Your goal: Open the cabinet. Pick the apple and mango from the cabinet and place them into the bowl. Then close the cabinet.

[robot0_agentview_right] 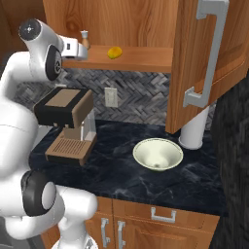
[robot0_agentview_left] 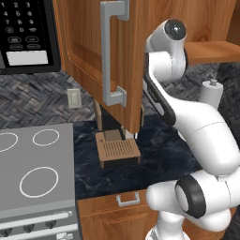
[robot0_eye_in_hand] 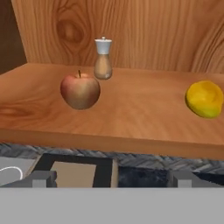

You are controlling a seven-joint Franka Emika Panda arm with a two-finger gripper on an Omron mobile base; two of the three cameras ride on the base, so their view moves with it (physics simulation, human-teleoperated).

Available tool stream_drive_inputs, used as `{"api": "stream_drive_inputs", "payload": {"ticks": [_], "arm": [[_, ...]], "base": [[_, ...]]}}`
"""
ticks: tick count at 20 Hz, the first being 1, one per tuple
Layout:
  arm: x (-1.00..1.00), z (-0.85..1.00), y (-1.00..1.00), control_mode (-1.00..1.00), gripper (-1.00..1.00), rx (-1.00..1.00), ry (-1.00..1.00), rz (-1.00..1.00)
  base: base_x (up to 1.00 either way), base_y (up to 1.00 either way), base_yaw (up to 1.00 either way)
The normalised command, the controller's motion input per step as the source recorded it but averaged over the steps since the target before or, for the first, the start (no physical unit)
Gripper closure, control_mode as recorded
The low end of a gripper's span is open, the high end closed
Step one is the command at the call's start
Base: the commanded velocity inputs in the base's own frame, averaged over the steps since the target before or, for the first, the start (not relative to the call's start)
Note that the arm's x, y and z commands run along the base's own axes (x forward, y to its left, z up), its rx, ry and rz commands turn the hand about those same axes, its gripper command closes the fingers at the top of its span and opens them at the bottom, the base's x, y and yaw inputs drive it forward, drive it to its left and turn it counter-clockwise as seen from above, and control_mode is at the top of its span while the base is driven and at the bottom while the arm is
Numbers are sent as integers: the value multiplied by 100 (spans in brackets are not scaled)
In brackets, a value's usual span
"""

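Hand view: we see the apple [robot0_eye_in_hand: 80,90] on the cabinet [robot0_agentview_right: 146,22] shelf, a pepper mill [robot0_eye_in_hand: 103,59] behind it and the mango [robot0_eye_in_hand: 204,99] well to its right. Our jaws stand wide apart, holding nothing. The bowl [robot0_agentview_right: 158,154] sits on the tabletop [robot0_agentview_right: 121,175] below the open door.

Setting: rendered home kitchen. Evidence: wall-hung wooden cabinet [robot0_agentview_right: 209,63] with grey bar handles, door open; herringbone tile backsplash [robot0_agentview_right: 141,95]; dark marble tabletop [robot0_agentview_right: 146,180]; stove [robot0_agentview_left: 35,176] with ring burners and knobs; microwave keypad [robot0_agentview_left: 26,28]; coffee machine [robot0_agentview_right: 65,124]; wall socket [robot0_agentview_right: 111,97]; drawer [robot0_agentview_left: 117,206] and cupboard doors below; bowl [robot0_agentview_right: 158,154]; apple [robot0_eye_in_hand: 80,90], mango [robot0_eye_in_hand: 204,99] and pepper mill [robot0_eye_in_hand: 103,58] on the cabinet shelf.
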Motion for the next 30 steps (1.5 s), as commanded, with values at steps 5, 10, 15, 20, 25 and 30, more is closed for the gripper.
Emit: {"api": "stream_drive_inputs", "payload": {"ticks": [5,10,15,20,25,30], "arm": [[33,4,15,-100,-100,0,0,-2],[24,4,15,-100,-100,0,0,-1],[30,0,17,-100,-100,0,3,-1],[24,0,19,-100,-100,0,4,-1],[29,0,18,-100,-100,0,7,-1],[41,0,11,-100,-100,0,8,-2]], "base": [[0,0,0],[0,0,0],[0,0,0],[0,0,0],[0,0,0],[0,0,0]]}}
